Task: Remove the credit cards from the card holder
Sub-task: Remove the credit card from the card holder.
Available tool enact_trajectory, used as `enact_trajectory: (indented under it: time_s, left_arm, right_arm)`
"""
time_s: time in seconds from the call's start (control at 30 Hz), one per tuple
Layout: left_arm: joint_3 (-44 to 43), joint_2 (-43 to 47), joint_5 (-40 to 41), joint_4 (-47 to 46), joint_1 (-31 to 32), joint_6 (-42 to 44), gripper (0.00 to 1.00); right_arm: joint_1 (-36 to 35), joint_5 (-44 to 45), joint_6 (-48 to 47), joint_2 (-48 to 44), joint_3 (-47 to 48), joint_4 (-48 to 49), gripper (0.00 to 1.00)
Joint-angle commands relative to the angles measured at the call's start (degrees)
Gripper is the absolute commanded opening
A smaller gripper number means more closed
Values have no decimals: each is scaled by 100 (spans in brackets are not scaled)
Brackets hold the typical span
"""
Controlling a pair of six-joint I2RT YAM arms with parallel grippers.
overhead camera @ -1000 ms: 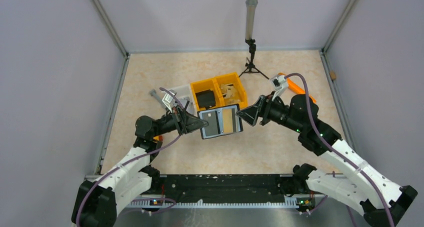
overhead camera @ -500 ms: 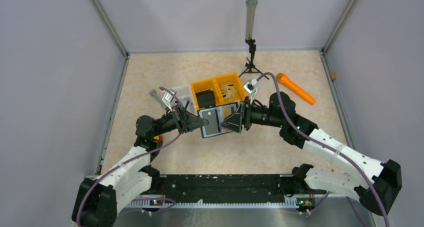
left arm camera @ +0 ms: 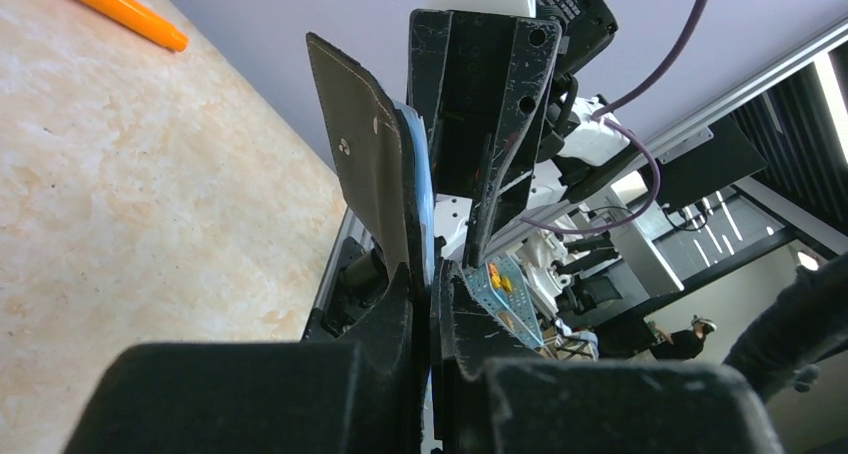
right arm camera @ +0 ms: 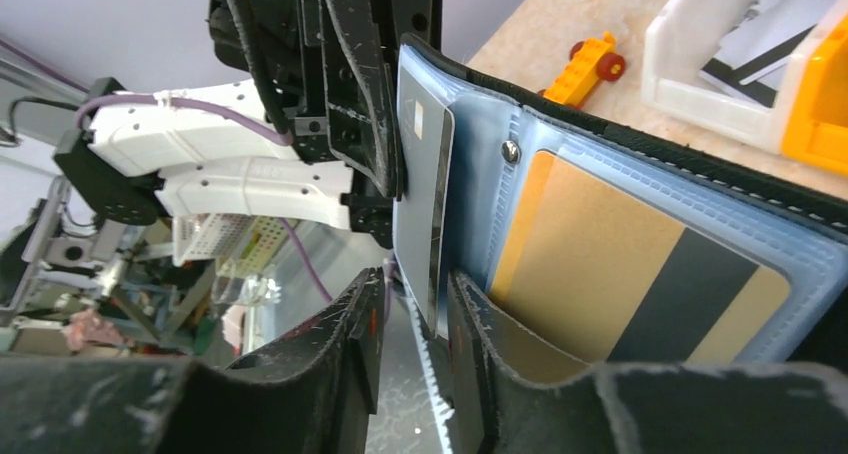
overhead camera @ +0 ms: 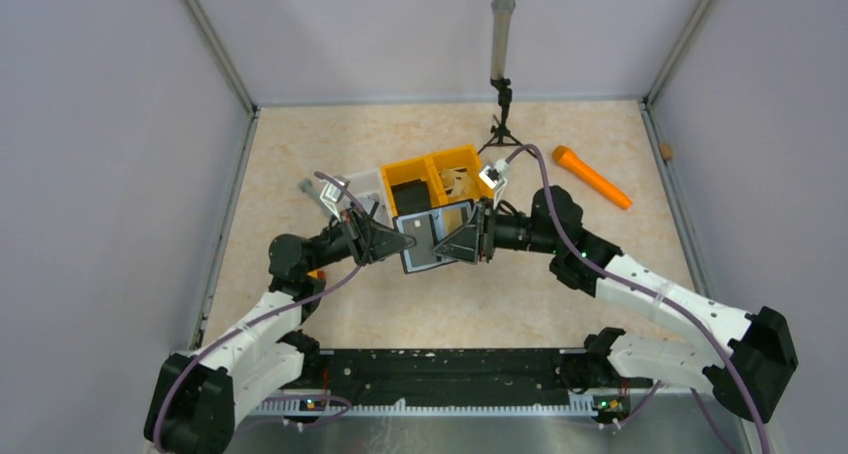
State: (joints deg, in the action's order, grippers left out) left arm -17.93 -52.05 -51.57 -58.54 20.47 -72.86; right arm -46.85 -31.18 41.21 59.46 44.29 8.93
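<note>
The card holder is held open above the table, a black case with pale blue lining. My left gripper is shut on its left edge; in the left wrist view the gripper pinches the cover tight. A grey credit card sits in the left pocket and a tan card with a black stripe in the right pocket. My right gripper straddles the grey card's right edge. In its wrist view the right gripper has one finger against the card and the other a gap away.
A yellow two-part bin holding a black blocky item stands just behind the holder, with a white tray to its left. An orange marker lies at the back right and a small tripod at the back. A yellow toy lies on the table.
My right arm has swung left from beside the holder onto it, and its jaws have narrowed around the grey card's edge. The left gripper and holder have hardly moved.
</note>
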Motion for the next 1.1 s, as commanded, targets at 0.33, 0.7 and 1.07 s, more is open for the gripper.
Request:
enact_trajectory:
  time_s: [0.33,0.7,1.07]
  left_arm:
    - [-52,177,34,-273,18,53,0]
    - [-79,157,62,-207,16,63,12]
    - [-41,375,126,-218,3,83,0]
  right_arm:
    - [-63,84,394,-224,-230,999,0]
    - [-57,550,237,-537,-347,649,0]
    - [-2,707,48,-654,-371,296,0]
